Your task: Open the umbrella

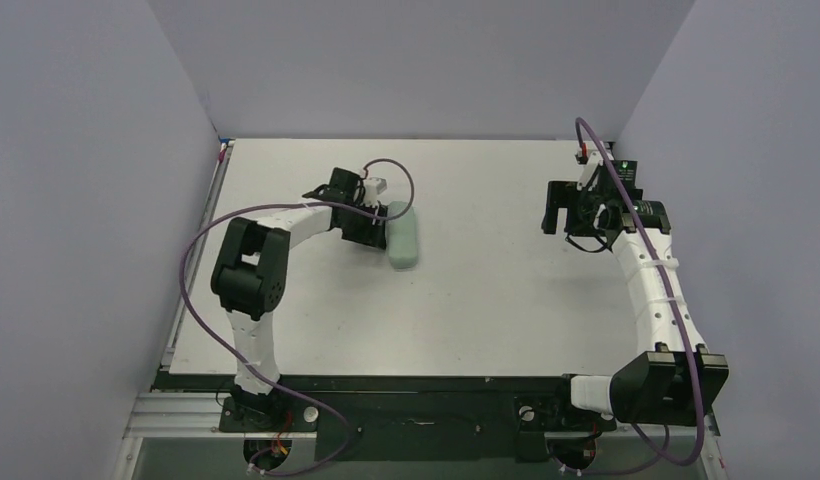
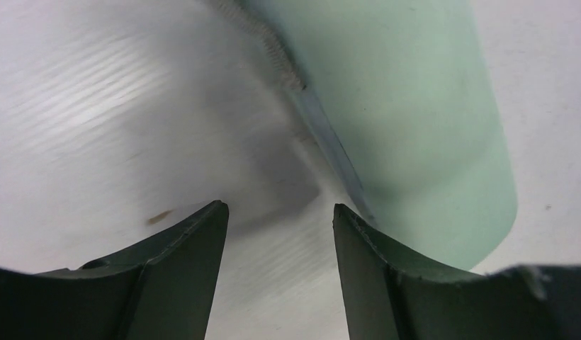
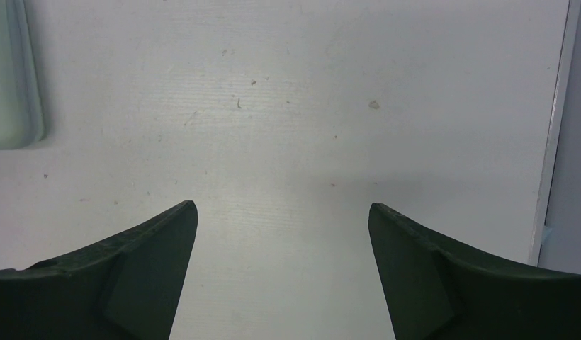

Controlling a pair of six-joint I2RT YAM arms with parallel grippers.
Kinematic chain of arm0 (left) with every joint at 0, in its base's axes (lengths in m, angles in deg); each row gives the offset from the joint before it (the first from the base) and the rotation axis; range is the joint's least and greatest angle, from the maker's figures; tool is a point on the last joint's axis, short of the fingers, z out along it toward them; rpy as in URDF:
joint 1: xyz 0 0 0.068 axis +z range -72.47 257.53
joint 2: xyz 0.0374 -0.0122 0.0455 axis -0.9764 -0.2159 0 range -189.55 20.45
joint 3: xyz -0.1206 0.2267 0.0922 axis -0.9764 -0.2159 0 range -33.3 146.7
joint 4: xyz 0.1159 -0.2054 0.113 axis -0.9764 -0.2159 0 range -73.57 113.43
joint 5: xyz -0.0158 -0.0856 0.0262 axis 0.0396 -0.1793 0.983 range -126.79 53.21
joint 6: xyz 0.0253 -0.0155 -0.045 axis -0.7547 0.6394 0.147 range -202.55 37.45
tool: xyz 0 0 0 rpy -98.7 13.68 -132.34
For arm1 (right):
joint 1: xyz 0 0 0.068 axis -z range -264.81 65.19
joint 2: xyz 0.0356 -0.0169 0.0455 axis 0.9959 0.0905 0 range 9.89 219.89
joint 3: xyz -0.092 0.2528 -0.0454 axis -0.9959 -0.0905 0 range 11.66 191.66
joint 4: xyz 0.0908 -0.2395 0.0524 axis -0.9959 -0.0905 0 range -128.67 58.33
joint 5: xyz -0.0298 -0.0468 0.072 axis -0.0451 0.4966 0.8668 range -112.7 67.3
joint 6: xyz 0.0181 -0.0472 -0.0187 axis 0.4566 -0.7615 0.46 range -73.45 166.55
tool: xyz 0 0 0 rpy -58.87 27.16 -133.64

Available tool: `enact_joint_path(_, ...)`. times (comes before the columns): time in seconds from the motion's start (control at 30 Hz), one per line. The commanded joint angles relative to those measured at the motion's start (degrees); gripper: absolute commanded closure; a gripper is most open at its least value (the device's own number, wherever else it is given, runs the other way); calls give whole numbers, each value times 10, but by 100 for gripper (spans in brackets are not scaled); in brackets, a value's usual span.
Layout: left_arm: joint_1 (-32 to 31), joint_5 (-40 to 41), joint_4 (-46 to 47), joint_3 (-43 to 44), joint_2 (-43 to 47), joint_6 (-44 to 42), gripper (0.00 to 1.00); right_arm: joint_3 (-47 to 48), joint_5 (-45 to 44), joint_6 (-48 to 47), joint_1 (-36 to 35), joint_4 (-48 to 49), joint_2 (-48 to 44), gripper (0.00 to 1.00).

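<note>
The umbrella point(image 1: 403, 236) is packed up as a pale-green oblong capsule and lies flat on the white table point(image 1: 506, 310), a little left of the middle and towards the far half. Its long side runs roughly from near to far. The left arm reaches out from its base at the near edge and bends across, so that the left pincer point(image 1: 374, 226) sits right against the capsule's left flank. From the left wrist camera, that left pincer point(image 2: 280, 212) is released, with its two dark fingers set apart and only bare table showing in the gap. The umbrella point(image 2: 408, 120) fills the upper right of that view, and a seam line runs along its side. The right-hand finger point(image 2: 387, 283) comes up just beside the capsule's rounded end, though I cannot tell whether it touches. Well apart on the right side of the table, the right pincer point(image 1: 553, 208) hangs above the surface on its raised arm. In its own wrist view the right pincer point(image 3: 282, 209) is spread wide and grasps nothing. Under it is scuffed table point(image 3: 309, 106), and a sliver of the umbrella point(image 3: 11, 78) shows at the upper left edge.
</note>
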Motion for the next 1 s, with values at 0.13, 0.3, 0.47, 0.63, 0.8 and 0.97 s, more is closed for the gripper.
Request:
enact_joint_path(0.13,-95,-93,117,-37,15,64,46,9,-7,14,-22,37,6,14)
enact_joint_path(0.3,-104,-175,149,-77,86,34,39,21,-13,-39,-48,36,28,14)
enact_joint_path(0.47,-10,-254,211,-149,202,25,28,43,-23,-45,-97,46,60,14)
enact_joint_path(0.63,105,-146,175,-91,191,-50,36,66,-30,-57,-156,55,95,15)
enact_joint_path(0.8,112,-90,81,61,63,-96,45,65,-3,-40,-177,49,103,15)
enact_joint_path(0.97,87,-91,46,110,2,-113,44,52,-6,-41,-179,37,95,15)
